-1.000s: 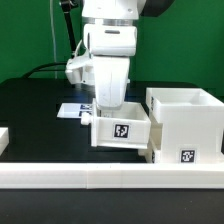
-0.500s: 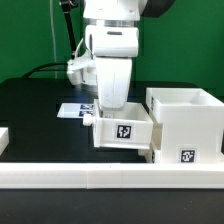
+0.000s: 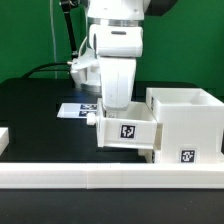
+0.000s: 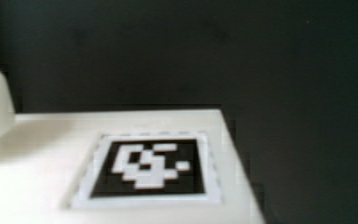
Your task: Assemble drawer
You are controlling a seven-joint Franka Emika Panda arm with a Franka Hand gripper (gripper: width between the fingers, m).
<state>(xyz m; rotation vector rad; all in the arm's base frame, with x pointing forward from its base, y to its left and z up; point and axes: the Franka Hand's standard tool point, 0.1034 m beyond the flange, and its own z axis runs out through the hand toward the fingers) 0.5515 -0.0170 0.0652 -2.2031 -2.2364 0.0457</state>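
Note:
The drawer [image 3: 127,131], a low white open-top tray with a square marker on its near side and a small knob [image 3: 90,118] at the exterior view's left end, is held above the black table. Its right end touches the taller white housing [image 3: 190,125]. My gripper [image 3: 118,108] reaches down into the drawer from above, and its fingertips are hidden behind the drawer's wall. The wrist view shows only a white drawer surface [image 4: 34,150] with a blurred marker [image 4: 149,165] and the dark table beyond. No fingers show there.
The marker board [image 3: 76,109] lies flat behind the drawer at the exterior view's left. A white rail [image 3: 100,180] runs along the table's front edge. Another white part [image 3: 3,140] shows at the left edge. A black cable hangs at the back.
My gripper and the drawer have moved together slightly toward the exterior view's right.

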